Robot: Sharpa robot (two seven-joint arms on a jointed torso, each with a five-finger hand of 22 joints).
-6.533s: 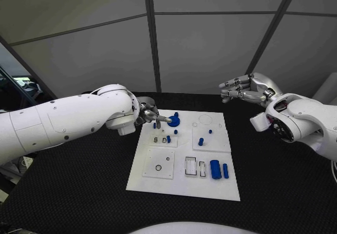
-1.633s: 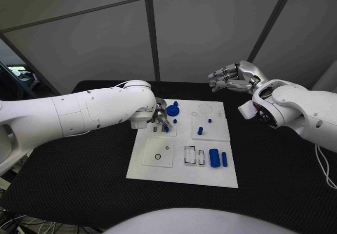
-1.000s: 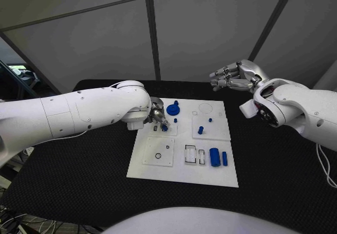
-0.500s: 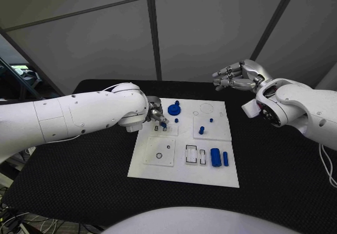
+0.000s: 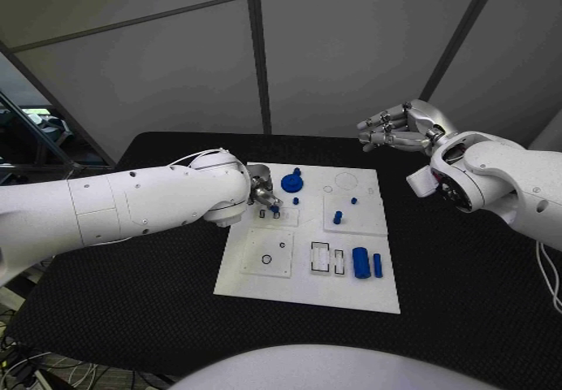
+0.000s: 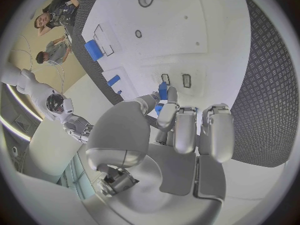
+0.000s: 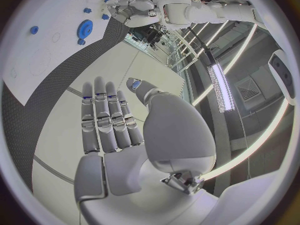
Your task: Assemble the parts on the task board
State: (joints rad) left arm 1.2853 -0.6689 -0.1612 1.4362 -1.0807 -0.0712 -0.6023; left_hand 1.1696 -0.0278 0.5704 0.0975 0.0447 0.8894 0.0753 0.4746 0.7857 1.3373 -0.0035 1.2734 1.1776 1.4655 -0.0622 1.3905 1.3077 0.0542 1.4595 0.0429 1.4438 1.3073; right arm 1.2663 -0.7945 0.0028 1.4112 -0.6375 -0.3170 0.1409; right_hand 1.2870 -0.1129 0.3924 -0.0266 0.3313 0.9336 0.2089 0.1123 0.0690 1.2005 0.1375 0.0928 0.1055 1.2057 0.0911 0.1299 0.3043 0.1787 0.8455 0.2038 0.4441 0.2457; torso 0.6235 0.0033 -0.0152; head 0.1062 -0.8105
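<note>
Fingers of the left hand largely hid a small blue peg, pinched at their tips over two dark slots near the task board's far left. Right hand hung empty beyond the board, fingers apart. Blue gear lay nearby.

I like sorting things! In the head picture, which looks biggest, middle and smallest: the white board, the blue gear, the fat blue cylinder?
1. Task board, by far the biggest.
2. Blue gear.
3. Fat blue cylinder; looks close to the gear, so that order is unsure.
</note>
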